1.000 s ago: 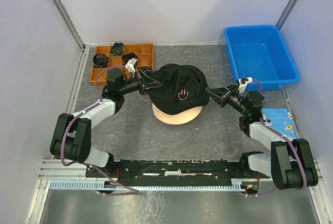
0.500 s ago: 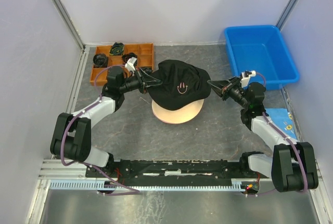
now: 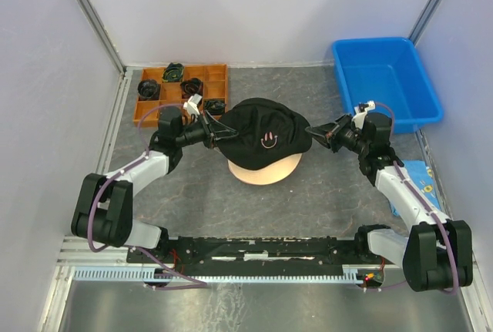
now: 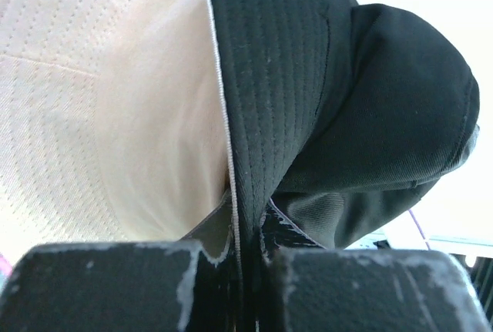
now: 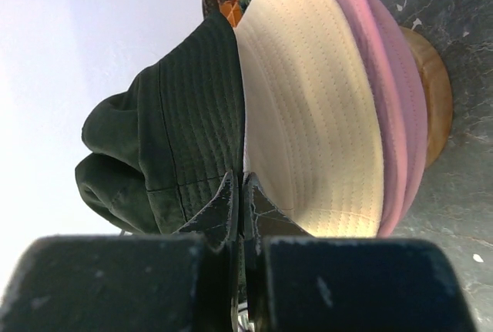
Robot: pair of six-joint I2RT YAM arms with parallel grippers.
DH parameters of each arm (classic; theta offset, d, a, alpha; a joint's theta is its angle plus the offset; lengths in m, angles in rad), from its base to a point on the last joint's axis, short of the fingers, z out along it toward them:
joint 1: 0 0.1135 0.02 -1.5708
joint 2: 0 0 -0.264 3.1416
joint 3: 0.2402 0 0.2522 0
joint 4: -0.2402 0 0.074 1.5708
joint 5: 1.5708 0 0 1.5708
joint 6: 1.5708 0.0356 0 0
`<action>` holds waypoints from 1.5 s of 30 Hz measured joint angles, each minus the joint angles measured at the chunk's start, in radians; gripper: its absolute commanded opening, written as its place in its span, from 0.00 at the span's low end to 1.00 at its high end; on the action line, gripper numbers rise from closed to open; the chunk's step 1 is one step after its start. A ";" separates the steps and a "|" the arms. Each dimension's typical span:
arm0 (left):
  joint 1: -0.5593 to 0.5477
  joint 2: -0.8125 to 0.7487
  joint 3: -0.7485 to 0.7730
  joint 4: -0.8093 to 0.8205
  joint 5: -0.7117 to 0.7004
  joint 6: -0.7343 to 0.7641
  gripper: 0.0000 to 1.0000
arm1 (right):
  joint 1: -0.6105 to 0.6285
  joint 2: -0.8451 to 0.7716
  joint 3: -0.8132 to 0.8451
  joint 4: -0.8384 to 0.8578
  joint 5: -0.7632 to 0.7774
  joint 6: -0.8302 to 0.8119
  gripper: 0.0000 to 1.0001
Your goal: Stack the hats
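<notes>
Both grippers hold the black hat (image 3: 258, 128), with its small smiley, stretched above the pile. My left gripper (image 3: 221, 133) is shut on its left brim, and the left wrist view shows that brim (image 4: 262, 101) pinched at the left gripper (image 4: 248, 228). My right gripper (image 3: 314, 133) is shut on the right brim (image 5: 181, 116), gripped at the right gripper (image 5: 243, 187). Under the black hat lie a beige hat (image 5: 308, 116) and a pink hat (image 5: 389, 93) on a wooden stand (image 5: 433, 93). From above only the pile's pale brim (image 3: 266, 172) shows.
An orange divided tray (image 3: 150, 108) with small dark coiled bundles sits at the back left, just behind my left arm. A blue bin (image 3: 385, 82) stands at the back right. A blue patterned item (image 3: 416, 178) lies by the right wall. Grey walls close in both sides.
The black hat swung back a little, then settled more squarely over the pile, covering more of the pale brim. My right gripper turned a little in place; the left shifted slightly toward the front.
</notes>
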State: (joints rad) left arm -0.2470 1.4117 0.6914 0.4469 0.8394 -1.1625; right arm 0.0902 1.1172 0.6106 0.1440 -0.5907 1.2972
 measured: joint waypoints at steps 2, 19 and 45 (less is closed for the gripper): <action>0.001 -0.001 -0.015 0.004 0.000 0.013 0.03 | 0.001 0.000 0.011 -0.027 0.002 -0.024 0.00; -0.002 0.116 -0.062 0.142 0.038 0.066 0.03 | 0.017 0.012 0.074 -0.262 0.124 -0.214 0.00; 0.060 0.014 -0.190 0.360 0.025 -0.125 0.44 | 0.012 0.106 0.081 -0.245 0.117 -0.233 0.00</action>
State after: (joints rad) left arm -0.1875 1.4261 0.5011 0.8070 0.8646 -1.2877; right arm 0.1020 1.2232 0.6914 -0.1013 -0.4732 1.0645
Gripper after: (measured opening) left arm 0.455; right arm 0.012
